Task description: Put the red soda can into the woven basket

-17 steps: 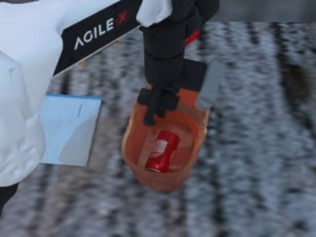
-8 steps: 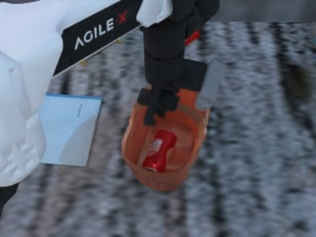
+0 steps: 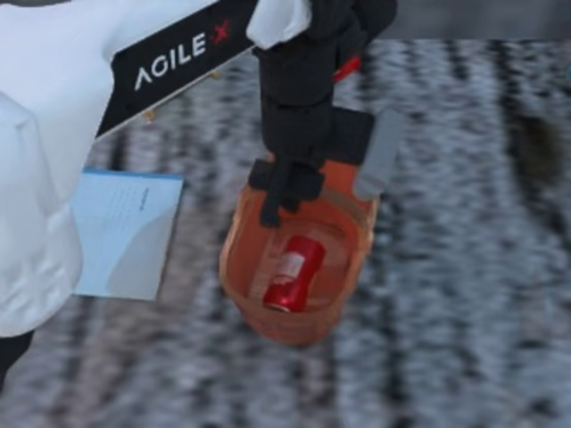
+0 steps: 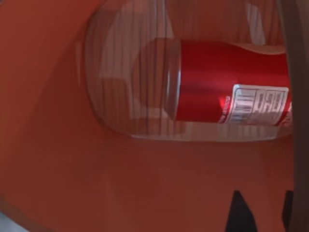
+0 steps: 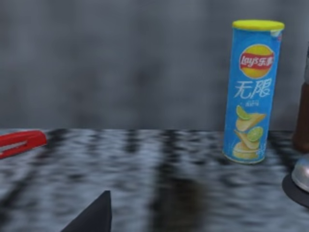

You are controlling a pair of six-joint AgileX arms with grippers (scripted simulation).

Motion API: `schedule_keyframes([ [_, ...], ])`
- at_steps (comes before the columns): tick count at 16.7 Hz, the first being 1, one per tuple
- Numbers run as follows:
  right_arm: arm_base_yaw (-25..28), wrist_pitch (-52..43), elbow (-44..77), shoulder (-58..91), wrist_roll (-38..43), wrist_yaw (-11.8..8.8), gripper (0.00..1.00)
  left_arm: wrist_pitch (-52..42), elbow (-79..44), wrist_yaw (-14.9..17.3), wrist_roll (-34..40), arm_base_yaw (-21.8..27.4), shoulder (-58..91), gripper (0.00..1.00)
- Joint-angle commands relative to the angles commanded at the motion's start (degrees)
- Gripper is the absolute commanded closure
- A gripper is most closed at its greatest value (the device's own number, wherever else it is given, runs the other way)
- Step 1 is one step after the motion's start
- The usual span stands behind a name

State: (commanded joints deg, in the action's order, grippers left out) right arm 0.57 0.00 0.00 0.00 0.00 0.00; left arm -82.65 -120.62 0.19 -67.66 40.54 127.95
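Red soda can (image 3: 294, 273) lies on its side on the floor of the woven basket (image 3: 237, 283), silver end toward the basket's near rim, whitish label patch facing up. Basket is an orange-brown oval with smooth-looking inner walls. Left gripper (image 3: 326, 193) hangs over the basket's far end, above the can and apart from it; its two dark fingers are a little apart, nothing between them. Left wrist view looks into the basket: glossy red cylinder, printed nutrition label, ribbed pale floor. Table (image 3: 464, 267) has a mottled grey-white grain. Flat pale blue booklet (image 3: 125, 234) sits left of the basket. Right wrist view shows a tall blue chips tube (image 5: 251, 89) with a yellow lid, standing upright; can't tell the right pincer's state.
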Motion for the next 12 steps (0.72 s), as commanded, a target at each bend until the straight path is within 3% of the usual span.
schedule_keyframes([
  [5,0.0,0.0,0.0,0.0,0.0,0.0,0.0,-1.05,-0.95,-0.04,-0.32,-0.27,0.09,1.0],
  [12,0.0,0.0,0.0,0.0,0.0,0.0,0.0,-11.25,-10.61,0.0,-2.03,-3.2,-0.5,1.0],
])
